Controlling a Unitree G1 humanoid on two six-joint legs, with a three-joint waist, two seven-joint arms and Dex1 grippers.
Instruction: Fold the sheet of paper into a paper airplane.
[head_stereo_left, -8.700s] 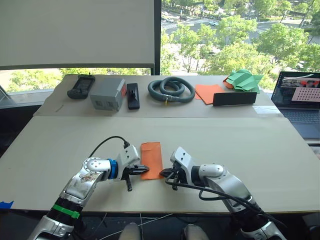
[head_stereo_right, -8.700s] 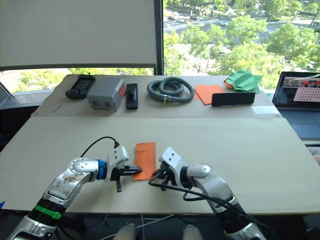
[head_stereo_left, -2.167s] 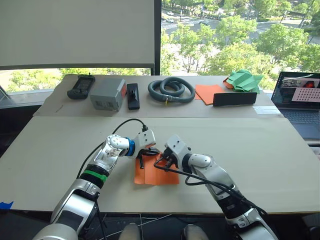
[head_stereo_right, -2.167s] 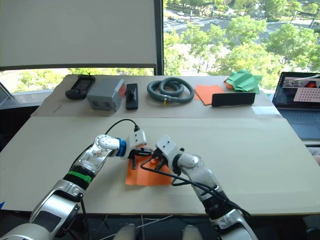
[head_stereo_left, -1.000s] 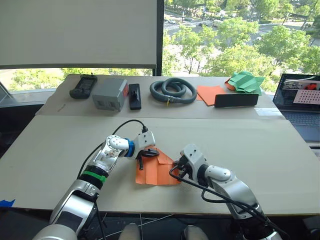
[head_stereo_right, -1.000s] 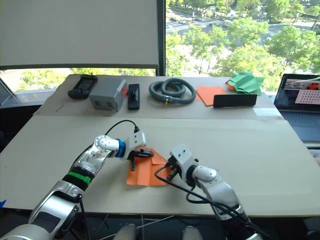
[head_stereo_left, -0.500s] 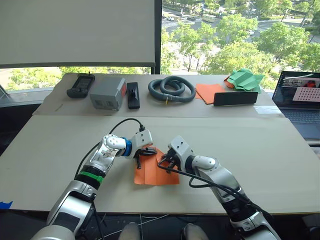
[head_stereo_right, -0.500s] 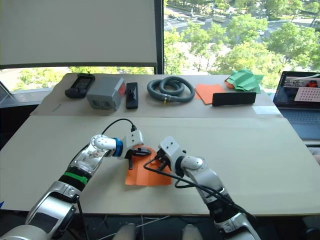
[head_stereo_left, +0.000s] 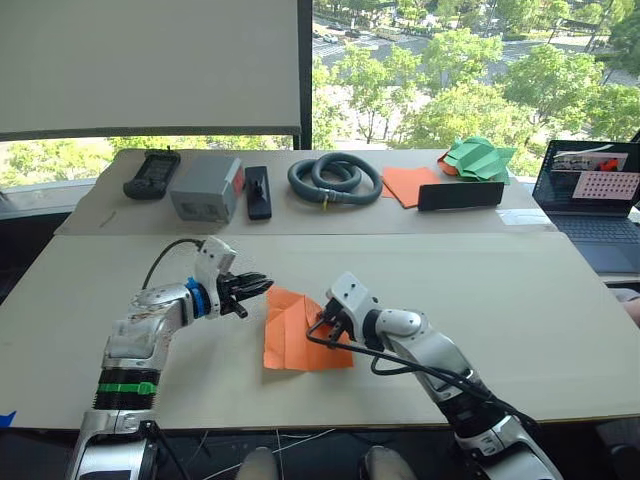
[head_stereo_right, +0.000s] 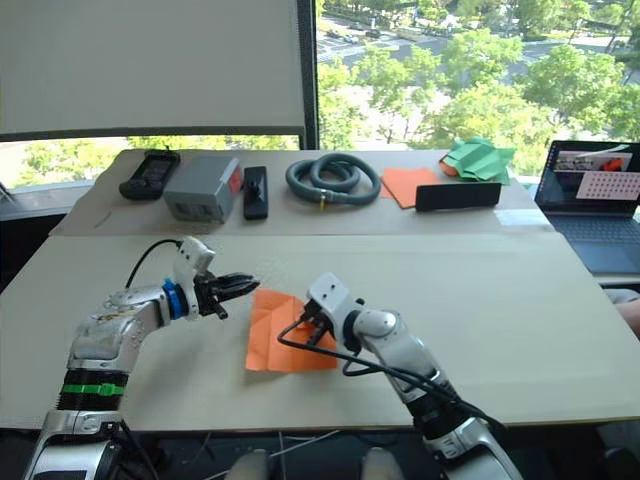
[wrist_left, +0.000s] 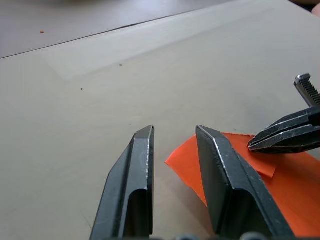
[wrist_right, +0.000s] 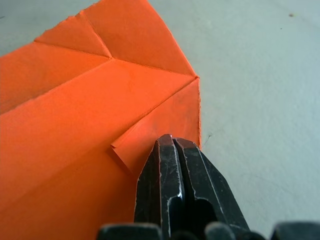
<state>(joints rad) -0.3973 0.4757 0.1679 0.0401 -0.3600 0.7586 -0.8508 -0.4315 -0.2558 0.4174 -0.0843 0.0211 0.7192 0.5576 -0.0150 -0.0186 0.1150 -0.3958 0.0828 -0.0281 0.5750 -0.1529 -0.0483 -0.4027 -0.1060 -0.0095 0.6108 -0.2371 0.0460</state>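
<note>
Far corner of the creased orange sheet pressed by the right gripper – left gripper just off its edge.

The left gripper (head_stereo_left: 255, 286), jaws slightly parted and empty, is held beside the sheet of paper (head_stereo_left: 290, 345); the right gripper (wrist_right: 172, 150), fingers together, is set on the sheet's folded corner – the nearer arm.

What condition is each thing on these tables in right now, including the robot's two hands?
sheet of paper: lying on the near table, partly folded, top right corner turned in.
left hand: open, beside the paper's top corner, holding nothing.
right hand: shut, tips pressing on a folded flap.
laptop: open, screen lit.
hose: coiled.
green paper pile: folded, crumpled.
flat orange sheet: unfolded, lying flat.
</note>
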